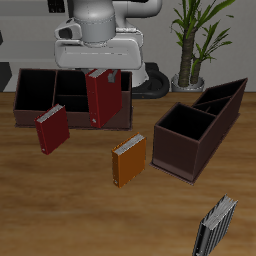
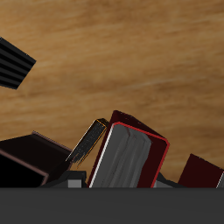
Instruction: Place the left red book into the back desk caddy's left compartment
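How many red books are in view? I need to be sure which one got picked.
2. One red book hangs upright in the gripper over the back desk caddy. The other red book stands on the table before that caddy. None seems hidden.

The back desk caddy (image 1: 40, 95) has open bays; the second red book (image 1: 51, 129) stands at its six o'clock
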Controlling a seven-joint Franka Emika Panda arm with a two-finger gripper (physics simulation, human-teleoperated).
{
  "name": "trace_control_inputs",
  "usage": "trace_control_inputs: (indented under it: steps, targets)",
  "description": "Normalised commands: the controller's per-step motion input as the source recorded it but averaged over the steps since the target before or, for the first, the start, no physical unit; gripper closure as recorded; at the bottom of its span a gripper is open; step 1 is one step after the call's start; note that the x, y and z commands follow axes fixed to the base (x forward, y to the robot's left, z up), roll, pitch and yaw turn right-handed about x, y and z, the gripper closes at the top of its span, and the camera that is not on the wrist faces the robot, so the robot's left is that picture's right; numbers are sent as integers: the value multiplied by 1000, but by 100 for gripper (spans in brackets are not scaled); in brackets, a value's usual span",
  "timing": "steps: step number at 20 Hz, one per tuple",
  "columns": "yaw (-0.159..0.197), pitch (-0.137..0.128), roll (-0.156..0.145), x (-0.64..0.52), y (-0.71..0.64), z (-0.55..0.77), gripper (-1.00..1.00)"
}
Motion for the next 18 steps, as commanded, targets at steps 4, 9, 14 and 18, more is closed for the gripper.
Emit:
trace_control_inputs:
  steps: [4,9,14,18]
  targets:
    - [14,-18,-2,-482,-189,177,100]
    - [13,7,-9,-490,-190,41,100]
    - [22,44,-8,-409,-140,-184,100]
    - [54,26,-23,-423,-227,-213,100]
